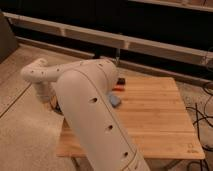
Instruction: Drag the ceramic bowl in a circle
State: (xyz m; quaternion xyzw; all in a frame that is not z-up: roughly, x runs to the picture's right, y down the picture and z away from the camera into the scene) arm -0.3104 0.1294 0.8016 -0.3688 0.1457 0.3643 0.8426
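My pale arm [87, 107] fills the foreground and covers the left part of the wooden table [155, 120]. It bends left, then down at the table's left edge. My gripper [53, 103] is low there, mostly in view beside the arm. The ceramic bowl shows in part, dark at my gripper. A flat blue block [115, 100] lies on the table just right of the arm.
A small dark and red object [119, 84] lies near the table's far edge. Dark shelving with a pale rail [150, 42] runs behind the table. Cables [202, 117] lie on the floor at the right. Speckled floor is at the left.
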